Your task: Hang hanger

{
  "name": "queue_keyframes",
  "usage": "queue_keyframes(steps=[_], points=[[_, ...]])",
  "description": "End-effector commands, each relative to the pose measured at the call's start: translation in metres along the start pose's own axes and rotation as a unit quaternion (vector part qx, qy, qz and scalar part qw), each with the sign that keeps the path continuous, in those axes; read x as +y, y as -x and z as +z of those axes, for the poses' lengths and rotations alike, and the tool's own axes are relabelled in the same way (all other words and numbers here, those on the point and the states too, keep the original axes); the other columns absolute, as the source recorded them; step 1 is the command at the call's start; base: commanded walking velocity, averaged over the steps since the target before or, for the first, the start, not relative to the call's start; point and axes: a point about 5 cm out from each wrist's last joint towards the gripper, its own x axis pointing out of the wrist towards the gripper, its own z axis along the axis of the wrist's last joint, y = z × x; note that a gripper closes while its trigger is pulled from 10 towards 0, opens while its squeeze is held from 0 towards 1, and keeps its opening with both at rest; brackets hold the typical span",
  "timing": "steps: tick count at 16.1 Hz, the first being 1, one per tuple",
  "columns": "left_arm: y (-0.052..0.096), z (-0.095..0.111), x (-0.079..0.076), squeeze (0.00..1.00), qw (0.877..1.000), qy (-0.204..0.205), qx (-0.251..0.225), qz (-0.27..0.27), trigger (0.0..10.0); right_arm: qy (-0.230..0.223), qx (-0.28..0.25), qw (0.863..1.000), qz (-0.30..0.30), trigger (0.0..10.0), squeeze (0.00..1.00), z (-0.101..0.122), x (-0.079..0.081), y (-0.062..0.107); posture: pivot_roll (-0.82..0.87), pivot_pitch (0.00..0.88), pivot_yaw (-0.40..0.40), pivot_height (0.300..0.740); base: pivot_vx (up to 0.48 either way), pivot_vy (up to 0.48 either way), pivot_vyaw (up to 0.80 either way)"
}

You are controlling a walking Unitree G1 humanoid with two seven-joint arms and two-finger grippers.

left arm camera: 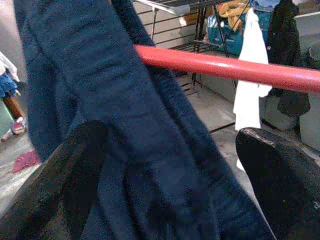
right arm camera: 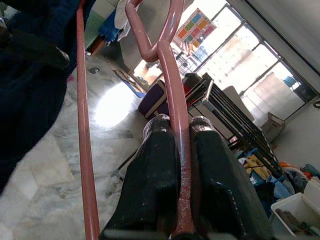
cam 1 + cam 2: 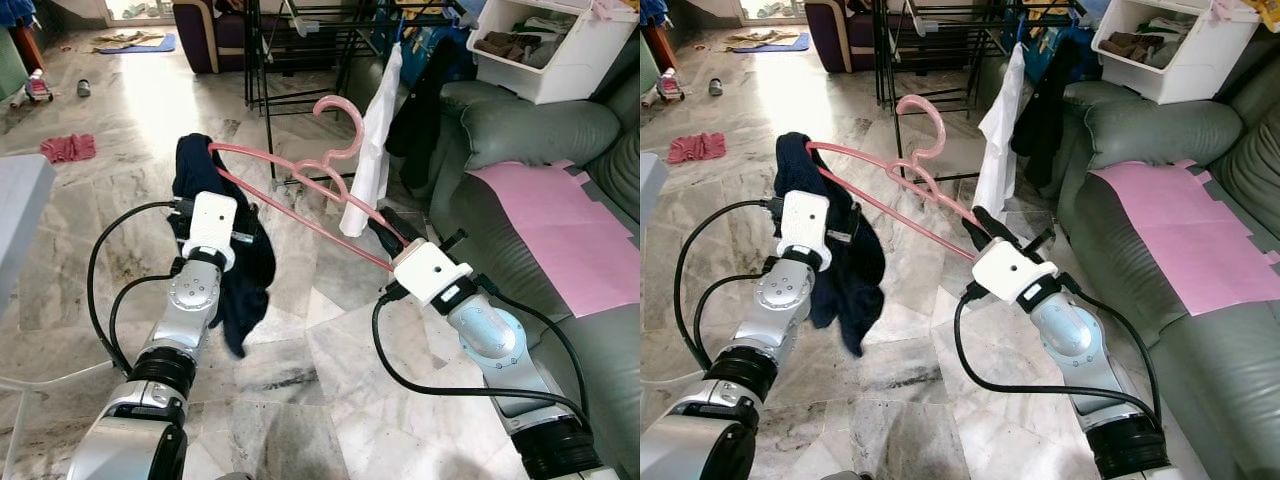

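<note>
Over the marble floor (image 3: 300,370), between the two arms: a pink plastic hanger (image 3: 300,190), held up, hook pointing toward the black drying rack (image 3: 300,50) at the far side. Right gripper (image 2: 182,150) at the hanger's near right end, black fingers pressed together, pinching the pink rod between them. On the hanger's left end, a dark navy garment (image 3: 235,260), draped and hanging down. Left gripper (image 1: 170,165) at that garment, fingers spread apart, navy cloth filling the gap, pink rod crossing just beyond. Farther off, a white garment (image 3: 375,140) hanging from the rack; to the right, a grey-green sofa (image 3: 530,130) with a pink sheet (image 3: 565,225) on its seat.
</note>
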Motion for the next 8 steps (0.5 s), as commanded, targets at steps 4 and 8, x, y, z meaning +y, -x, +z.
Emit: queue_keyframes(steps=[4, 8], points=[[-0.0011, -0.0044, 0.0041, 0.0, 1.0, -0.008, 0.017, 0.009, 0.0, 0.005, -0.04, 0.999, -0.011, 10.0, 0.0, 0.0173, -0.0069, -0.0055, -0.01, 0.04, -0.049, 0.74, 0.0, 0.0, 0.0], [-0.0033, -0.0033, -0.0009, 0.0, 1.0, 0.0, 0.023, 0.014, 2.4, 0.002, -0.043, 0.999, -0.008, 10.0, 0.0, 0.0185, -0.004, -0.0045, -0.01, 0.041, -0.047, 0.74, 0.0, 0.0, 0.0]])
